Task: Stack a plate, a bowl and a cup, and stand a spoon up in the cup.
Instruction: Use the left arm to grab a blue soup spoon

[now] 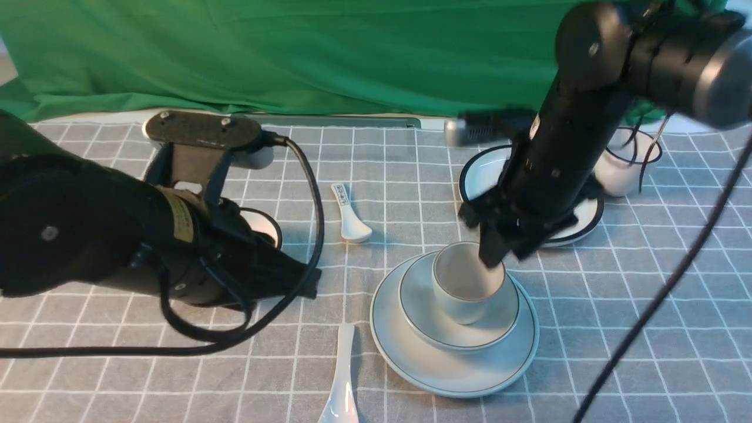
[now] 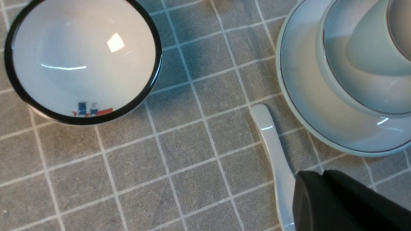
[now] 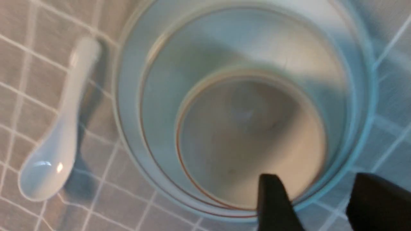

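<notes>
Spoon point(image 1: 342, 382), bowl end cropped.

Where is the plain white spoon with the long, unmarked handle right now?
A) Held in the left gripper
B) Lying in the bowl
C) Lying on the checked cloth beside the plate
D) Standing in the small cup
C: the spoon lies flat on the checked cloth beside the plate, touching neither the plate nor the bowl.
</notes>
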